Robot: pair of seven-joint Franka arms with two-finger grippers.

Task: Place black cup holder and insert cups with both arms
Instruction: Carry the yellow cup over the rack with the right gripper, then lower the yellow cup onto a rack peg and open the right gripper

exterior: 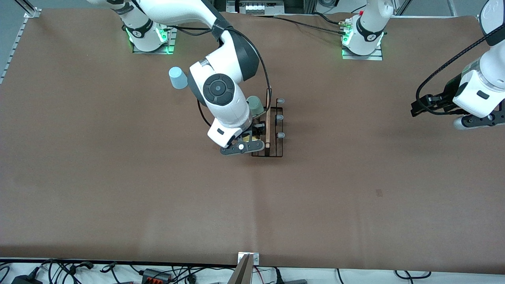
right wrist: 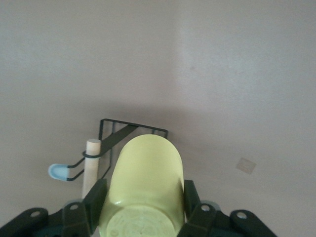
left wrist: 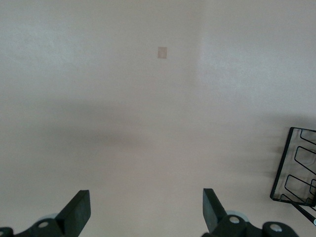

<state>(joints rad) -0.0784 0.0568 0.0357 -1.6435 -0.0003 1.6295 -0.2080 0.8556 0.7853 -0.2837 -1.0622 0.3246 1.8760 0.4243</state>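
Observation:
The black cup holder (exterior: pixel 275 136) stands mid-table, its wooden rod (exterior: pixel 268 128) running toward the front camera. My right gripper (exterior: pixel 252 136) hovers over the side of it toward the right arm's end. It is shut on the yellow cup (right wrist: pixel 145 185), which lies tilted between its fingers (right wrist: pixel 97 197) just above the holder's wire frame (right wrist: pixel 132 129). A pale green cup (exterior: pixel 255 105) sits on the holder, farther from the front camera. The light blue cup (exterior: pixel 178 77) stands on the table near the right arm's base. My left gripper (exterior: pixel 419 107) waits open and empty above the table at the left arm's end.
The brown table mat (exterior: pixel 355 189) shows a small mark (exterior: pixel 379 192). In the left wrist view one corner of the holder (left wrist: pixel 296 170) shows at the frame's edge. Cables lie along the table edge nearest the front camera.

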